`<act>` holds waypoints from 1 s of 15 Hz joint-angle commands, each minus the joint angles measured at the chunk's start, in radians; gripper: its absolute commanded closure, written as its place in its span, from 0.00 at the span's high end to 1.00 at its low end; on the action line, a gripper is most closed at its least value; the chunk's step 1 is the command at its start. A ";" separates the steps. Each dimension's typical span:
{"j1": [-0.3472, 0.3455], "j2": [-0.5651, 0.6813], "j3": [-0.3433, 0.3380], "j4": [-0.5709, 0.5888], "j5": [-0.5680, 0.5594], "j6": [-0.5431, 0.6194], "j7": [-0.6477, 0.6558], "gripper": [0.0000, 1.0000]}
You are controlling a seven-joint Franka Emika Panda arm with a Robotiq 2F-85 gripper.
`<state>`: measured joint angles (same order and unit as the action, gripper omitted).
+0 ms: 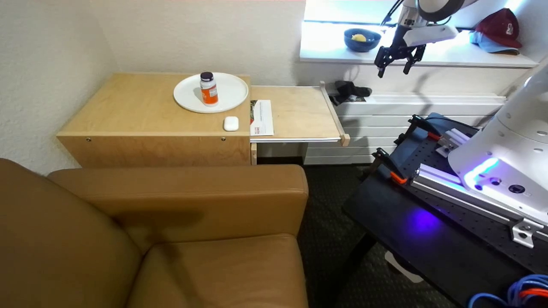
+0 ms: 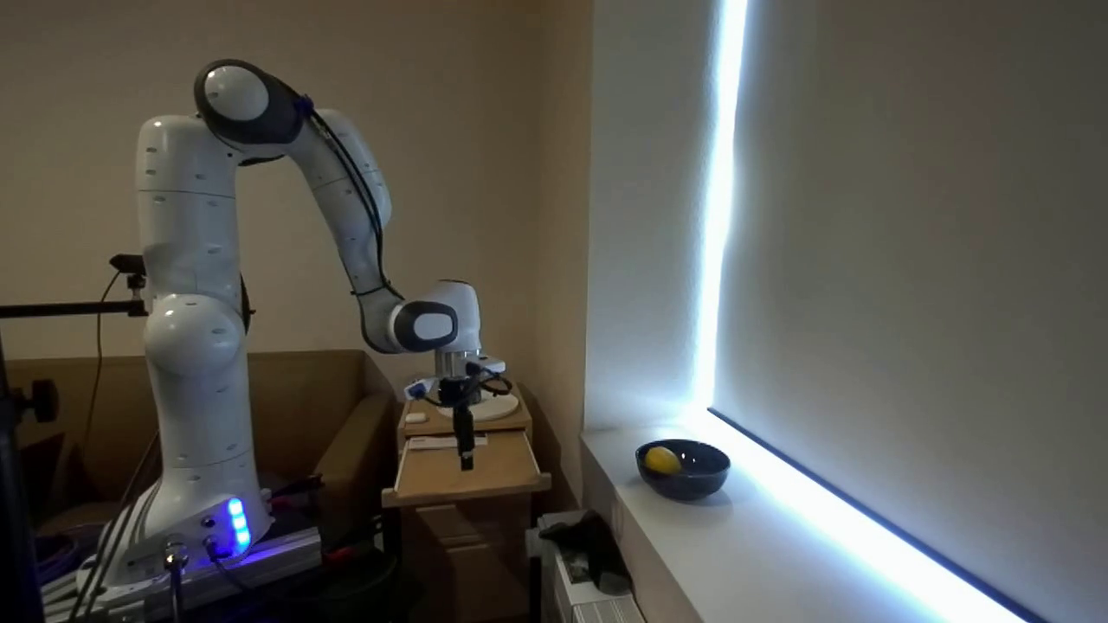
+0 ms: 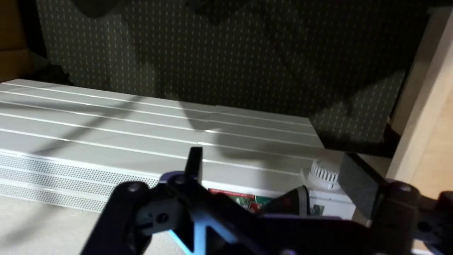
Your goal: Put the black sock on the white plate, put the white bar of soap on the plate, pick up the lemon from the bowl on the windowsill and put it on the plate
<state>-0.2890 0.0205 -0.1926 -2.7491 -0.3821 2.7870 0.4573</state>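
Observation:
My gripper hangs in the air, open, above the radiator and in front of the windowsill. Nothing sits between its fingers in the wrist view. Limp and dark, the black sock lies on the radiator top; in the wrist view only a grey-banded end of the sock shows behind the gripper body. The white plate rests on a wooden cabinet. Near its edge lies the white bar of soap, a small rounded block. On the sill, a dark blue bowl holds the yellow lemon.
A bottle with a dark cap and orange label stands on the plate. The pulled-out shelf carries a leaflet. A white knob juts from the radiator. A red cap lies on the sill. A brown sofa fronts the cabinet.

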 commanded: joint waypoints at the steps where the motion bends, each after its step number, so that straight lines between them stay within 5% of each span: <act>1: 0.035 0.216 -0.049 0.103 0.025 0.208 0.139 0.99; 4: 0.070 0.364 -0.072 0.184 0.244 0.274 0.110 0.99; 7: -0.117 0.384 0.140 0.247 0.520 0.111 -0.108 1.00; 8: 0.041 0.384 -0.003 0.202 0.489 0.199 -0.045 1.00; 11: -0.038 0.403 0.082 0.247 0.563 0.141 -0.120 1.00; 13: 0.084 0.504 -0.026 0.289 0.558 0.295 0.009 1.00; 15: 0.079 0.596 0.000 0.354 0.638 0.422 0.018 1.00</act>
<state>-0.2545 0.4646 -0.1828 -2.4911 0.1614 3.0464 0.4421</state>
